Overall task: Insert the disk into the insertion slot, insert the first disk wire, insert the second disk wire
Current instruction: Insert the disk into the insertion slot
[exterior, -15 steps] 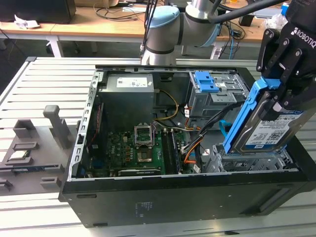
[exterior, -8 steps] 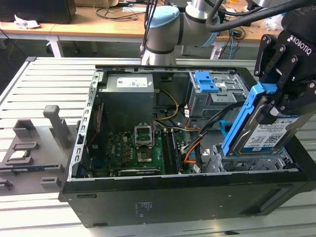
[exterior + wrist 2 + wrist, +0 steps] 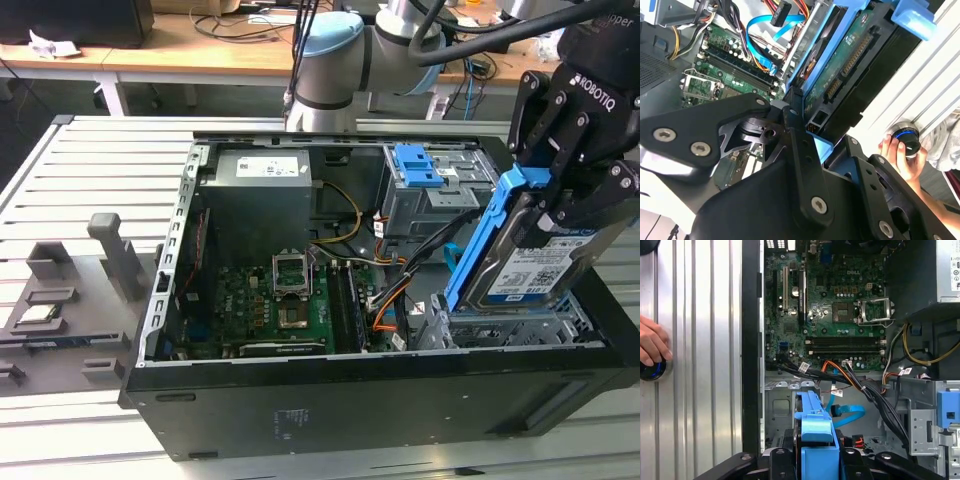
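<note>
Our gripper [image 3: 562, 188] is clamped on the upper end of the disk [image 3: 532, 268], its black fingers pinching the blue bracket [image 3: 478, 240] from 2 sides. The drive hangs tilted beneath it, with its lower end down at the insertion slot [image 3: 510, 326]; we cannot tell whether that end has entered the cage. We judge the disk dense and heavy for its bulk and quite rigid, while the plastic bracket round it will flex a little, so the hold could creep under the weight. The bare metal sides look smooth and slippery. The frame's edges seem the safer place to grip, away from the green circuit board [image 3: 840, 67] and its connector pins on the underside, which we take to be fragile. The disk is silver, with a white-and-blue label on its face. Farther from the gripper, inside the case, lie the second disk wire [image 3: 849, 412], a flat light-blue cable, and the first disk wire [image 3: 781, 11], neither joined to the disk.
</note>
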Tool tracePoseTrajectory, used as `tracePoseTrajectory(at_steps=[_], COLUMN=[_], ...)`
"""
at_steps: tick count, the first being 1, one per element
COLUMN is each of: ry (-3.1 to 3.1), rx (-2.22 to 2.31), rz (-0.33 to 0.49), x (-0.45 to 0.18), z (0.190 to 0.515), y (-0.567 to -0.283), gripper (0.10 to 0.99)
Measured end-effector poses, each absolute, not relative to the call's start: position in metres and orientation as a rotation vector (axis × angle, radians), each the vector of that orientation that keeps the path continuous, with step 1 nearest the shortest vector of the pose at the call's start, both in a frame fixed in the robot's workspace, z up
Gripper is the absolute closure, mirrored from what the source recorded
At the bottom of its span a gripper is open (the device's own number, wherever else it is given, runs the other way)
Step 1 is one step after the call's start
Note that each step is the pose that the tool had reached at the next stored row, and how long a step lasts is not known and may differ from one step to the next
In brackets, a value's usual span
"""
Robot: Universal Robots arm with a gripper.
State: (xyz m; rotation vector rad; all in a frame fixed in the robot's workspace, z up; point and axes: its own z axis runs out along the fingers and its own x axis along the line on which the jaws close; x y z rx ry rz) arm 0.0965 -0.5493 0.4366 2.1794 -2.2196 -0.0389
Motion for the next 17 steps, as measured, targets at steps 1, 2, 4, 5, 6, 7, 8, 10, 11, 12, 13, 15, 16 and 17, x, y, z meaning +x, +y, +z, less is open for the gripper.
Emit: tracePoseTrajectory(at_steps=[1, 2, 4, 5, 6, 7, 8, 10, 11, 12, 13, 15, 16, 17], ry=[-2.22, -2.22, -2.219, -2.22, -2.22, -2.22, -2.22, -2.22, -2.22, -2.22, -2.22, -2.22, -2.22, -2.22], rx=[2.18, 2.179, 2.18, 2.18, 2.18, 2.18, 2.18, 2.18, 2.18, 2.18, 2.18, 2.18, 2.18, 2.18], rz=[-0.039, -0.039, -0.039, -0.038, -0.036, -0.036, -0.036, -0.036, -0.036, -0.036, -0.036, -0.036, -0.036, -0.036], x=[0.096, 0.0957, 0.095, 0.0937, 0.0925, 0.0921, 0.0921, 0.0921, 0.092, 0.092, 0.092, 0.092, 0.092, 0.092], z=[0.4359, 0.4357, 0.4355, 0.4352, 0.4356, 0.4356, 0.4355, 0.435, 0.4343, 0.4337, 0.4314, 0.4284, 0.4275, 0.4265], y=[-0.5492, -0.549, -0.5482, -0.5477, -0.5472, -0.5469, -0.5469, -0.5468, -0.5468, -0.5468, -0.5468, -0.5468, -0.5468, -0.5468], gripper=[0.722, 0.722, 0.722, 0.722, 0.722, 0.722, 0.722, 0.722, 0.722, 0.722, 0.722, 0.722, 0.722, 0.722])
